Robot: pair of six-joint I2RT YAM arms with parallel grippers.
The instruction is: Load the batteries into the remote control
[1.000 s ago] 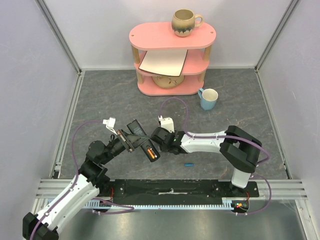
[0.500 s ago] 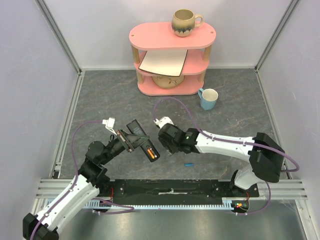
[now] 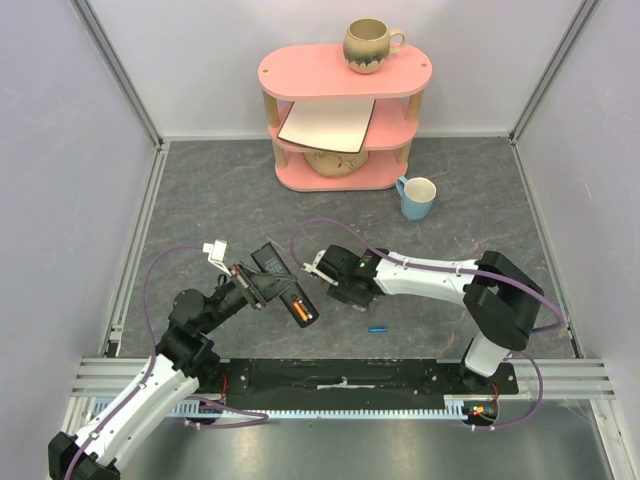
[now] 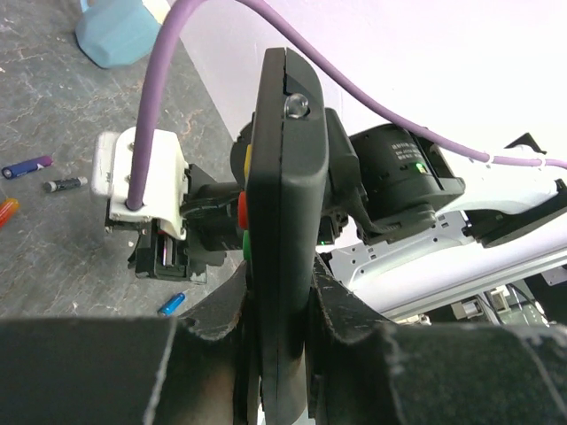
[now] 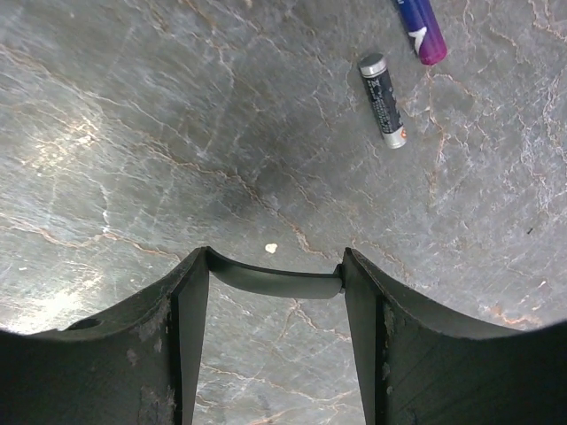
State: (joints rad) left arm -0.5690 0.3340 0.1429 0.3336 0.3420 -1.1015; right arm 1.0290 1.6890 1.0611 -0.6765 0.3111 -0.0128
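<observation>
A grey marbled table [image 3: 200, 200] fills the floor of a pale-walled booth. Near its front edge, left of centre, the remote control [image 4: 283, 195] is lifted off the surface. The left gripper [image 4: 279, 292] is clamped on its lower body, one finger on each broad face, so the left wrist camera sees it edge-on and upright. From above, the remote slants from far-left to near-right, and an orange battery [image 3: 303, 311] shows at its near-right end. Just right of the remote, the right gripper [image 5: 275, 266] points down at the table with a dark, curved cover held between its jaws. A short way beyond those fingers lie a dark battery [image 5: 383, 100] with silver ends and, close beside it, a purple battery [image 5: 419, 25], the two apart from each other. A blue battery [image 3: 377, 328] lies alone on the table, near and to the right of the right gripper. At the far side stands a pink shelf [image 3: 345, 75] with a brown mug [image 3: 368, 45] on top, and a blue cup [image 3: 417, 197] sits on the table at the shelf's right foot.
</observation>
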